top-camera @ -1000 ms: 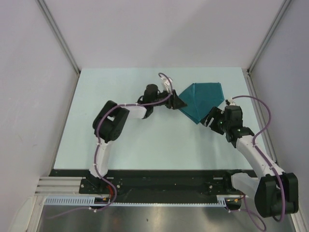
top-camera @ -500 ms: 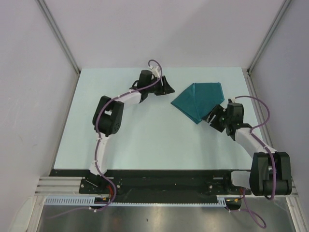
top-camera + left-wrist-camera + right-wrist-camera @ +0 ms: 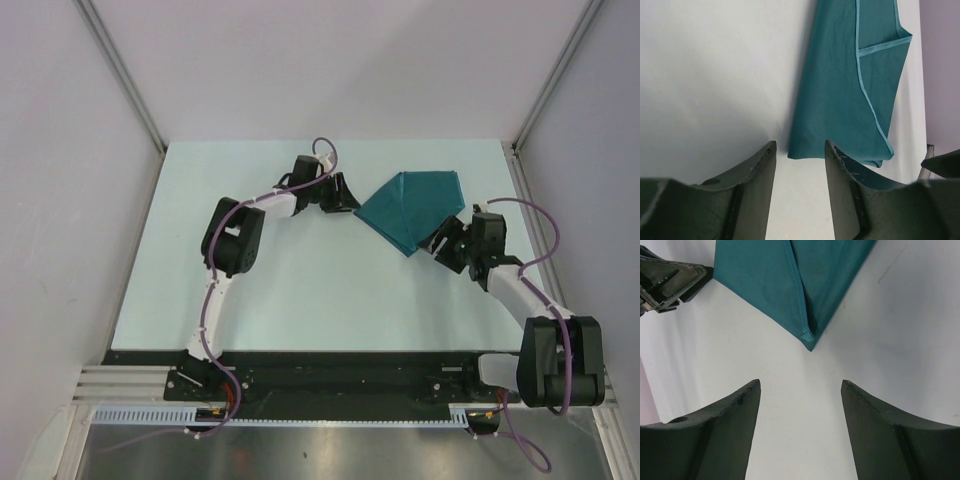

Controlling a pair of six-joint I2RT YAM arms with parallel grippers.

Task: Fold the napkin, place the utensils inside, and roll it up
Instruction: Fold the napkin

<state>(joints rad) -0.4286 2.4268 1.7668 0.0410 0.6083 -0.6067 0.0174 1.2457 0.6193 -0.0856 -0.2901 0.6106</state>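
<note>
The teal napkin [image 3: 412, 207] lies folded into a pointed shape on the far right part of the table. It also shows in the left wrist view [image 3: 845, 95] and the right wrist view [image 3: 790, 285]. My left gripper [image 3: 350, 200] is open and empty, just left of the napkin's left corner, which sits just ahead of the gap between its fingers [image 3: 799, 150]. My right gripper [image 3: 436, 247] is open and empty, just short of the napkin's near corner [image 3: 810, 342]. No fork is in view.
The pale table [image 3: 300, 280] is walled by grey panels left, right and behind. The left gripper's body [image 3: 670, 280] shows at the top left of the right wrist view. The arm bases stand at the near edge.
My left gripper shifted slightly left and came down by the napkin's left corner. My right arm drew back slightly and has since held still.
</note>
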